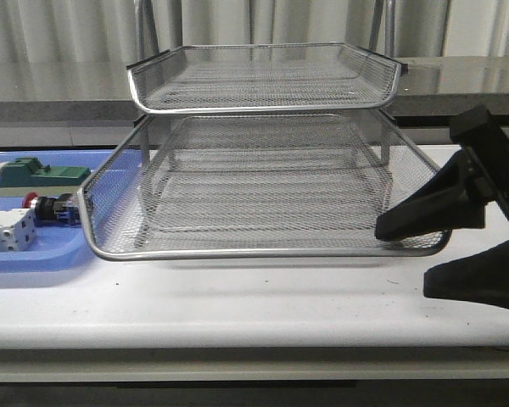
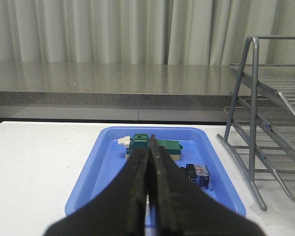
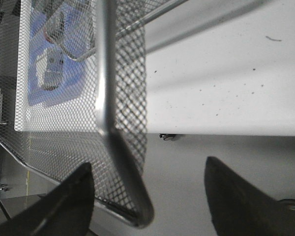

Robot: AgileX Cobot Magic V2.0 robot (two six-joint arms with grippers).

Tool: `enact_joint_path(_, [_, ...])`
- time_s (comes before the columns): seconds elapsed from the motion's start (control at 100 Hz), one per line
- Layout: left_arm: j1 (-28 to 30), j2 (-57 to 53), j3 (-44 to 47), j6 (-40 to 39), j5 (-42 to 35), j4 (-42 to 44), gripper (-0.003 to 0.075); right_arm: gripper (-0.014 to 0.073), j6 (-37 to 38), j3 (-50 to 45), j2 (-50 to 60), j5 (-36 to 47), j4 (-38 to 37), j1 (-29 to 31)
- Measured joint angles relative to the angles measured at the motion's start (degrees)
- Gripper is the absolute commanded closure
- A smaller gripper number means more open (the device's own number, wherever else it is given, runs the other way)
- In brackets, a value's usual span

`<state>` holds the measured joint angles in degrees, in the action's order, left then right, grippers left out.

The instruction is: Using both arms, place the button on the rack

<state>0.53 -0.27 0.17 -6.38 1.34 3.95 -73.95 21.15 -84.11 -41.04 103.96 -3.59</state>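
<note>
your button (image 1: 49, 206) lies on its side in the blue tray (image 1: 34, 254), at about nine o'clock from the rack (image 1: 263, 182) in the front view, just beside the rack's lower front corner. its red cap points away from the rack, and it sits between the green-topped block (image 1: 41, 174) behind it and the white block (image 1: 8, 231) in front. in the left wrist view you see only its dark body and blue rear block (image 2: 197, 173), at roughly four o'clock inside the tray.

your left gripper (image 2: 150, 196) is pressed closed with nothing between the fingers, and hangs short of the tray, aimed along it. your right gripper (image 3: 147, 196) is spread wide and empty, close to the rack's lower corner on the far side from the button.

judge the button as light, rigid and hard. the rounded cap and smooth collar look likely to slip, so take it across the squarer black body, and open up first. the neighbours are close, so come in narrow. it is not fragile, but it may roll on the wire mesh.
</note>
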Motion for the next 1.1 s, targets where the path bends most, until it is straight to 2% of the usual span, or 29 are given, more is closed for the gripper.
enact_joint_path(0.3, [0.00,0.00,0.00,0.00,0.00,0.00,0.0740,0.0055,0.42,-0.08,4.25,1.83,-4.84,0.00])
enact_joint_path(0.45, [0.00,0.00,0.00,0.00,0.00,0.00,0.0740,0.0055,6.67,-0.08,10.96,5.08,-12.49,0.00])
enact_joint_path(0.57, [0.00,0.00,0.00,0.00,0.00,0.00,0.0740,0.0056,15.72,-0.08,17.08,7.13,-23.76,0.00])
enact_joint_path(0.73, [0.00,0.00,0.00,0.00,0.00,0.00,0.0740,0.0056,31.46,1.10,25.53,6.85,-43.41,0.00])
enact_joint_path(0.85, [0.00,0.00,0.00,0.00,0.00,0.00,0.0740,0.0056,44.22,5.58,30.66,2.72,-59.62,0.00])
enact_joint_path(0.97, [0.00,0.00,0.00,0.00,0.00,0.00,0.0740,0.0056,56.29,11.54,34.11,-4.72,-76.76,0.00])
enact_joint_path(1.1, [0.00,0.00,0.00,0.00,0.00,0.00,0.0740,0.0056,67.01,17.09,36.83,-11.17,-90.76,0.00])
